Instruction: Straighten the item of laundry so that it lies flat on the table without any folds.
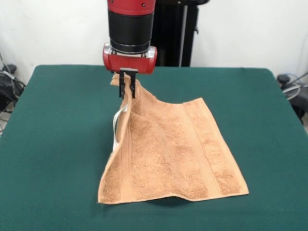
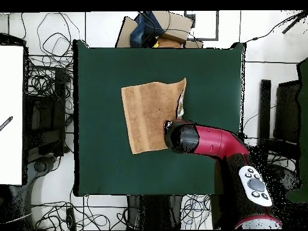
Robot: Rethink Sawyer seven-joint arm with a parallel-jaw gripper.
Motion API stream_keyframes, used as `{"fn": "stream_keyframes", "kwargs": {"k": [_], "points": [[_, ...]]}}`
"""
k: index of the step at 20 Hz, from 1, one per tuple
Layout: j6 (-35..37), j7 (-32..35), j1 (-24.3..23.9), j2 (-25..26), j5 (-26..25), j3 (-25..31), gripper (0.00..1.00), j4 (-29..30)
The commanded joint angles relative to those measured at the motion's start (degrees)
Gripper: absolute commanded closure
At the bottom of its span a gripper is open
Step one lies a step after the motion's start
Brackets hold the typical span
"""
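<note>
Nearest us, the towel spreads over the green table, its far corner lifted. We see the gripper fingers pinched together on that corner.

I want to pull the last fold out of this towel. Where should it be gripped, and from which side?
Judging by the front view, grip the raised corner where the end effector now pinches the towel, coming straight down from above. That corner stands off the table with a fold below it; only the right part lies flat.
</note>
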Motion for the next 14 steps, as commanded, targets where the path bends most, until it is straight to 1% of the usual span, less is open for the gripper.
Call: {"fn": "stream_keyframes", "kwargs": {"k": [1,8,10,14], "points": [[-2.46,5.57,-0.63,-3.82,1.14,4.75,1.0,6.04],[-0.78,5.09,-1.17,-7.45,2.75,5.53,1.0,7.48],[-1.26,4.58,-1.89,-6.97,2.78,5.97,1.0,7.32],[-3.78,4.0,-2.95,-4.36,1.17,5.62,1.0,6.79]]}}
